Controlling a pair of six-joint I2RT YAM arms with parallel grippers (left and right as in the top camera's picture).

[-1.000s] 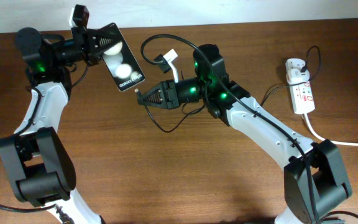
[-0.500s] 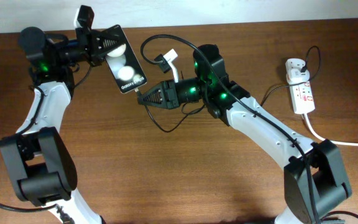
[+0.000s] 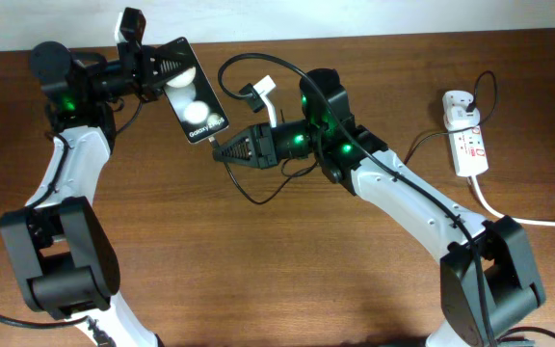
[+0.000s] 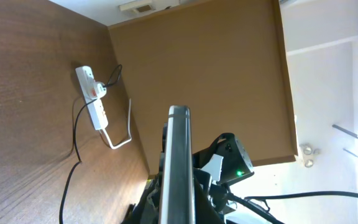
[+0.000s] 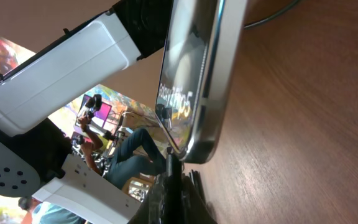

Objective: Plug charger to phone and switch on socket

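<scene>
The right gripper (image 3: 227,151), clamped on the charger plug (image 3: 214,146), sits just beside the bottom end of the phone (image 3: 193,104), which the left gripper (image 3: 157,69) clamps.

Socket (image 3: 470,149) switch positions too small to tell

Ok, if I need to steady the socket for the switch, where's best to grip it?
Probably pinch the socket across its narrow width, from above, toward its near end. It lies flat on the table with both long sides free. The adapter fills the far end and the thick cord leaves the near end, so stay between them.
</scene>
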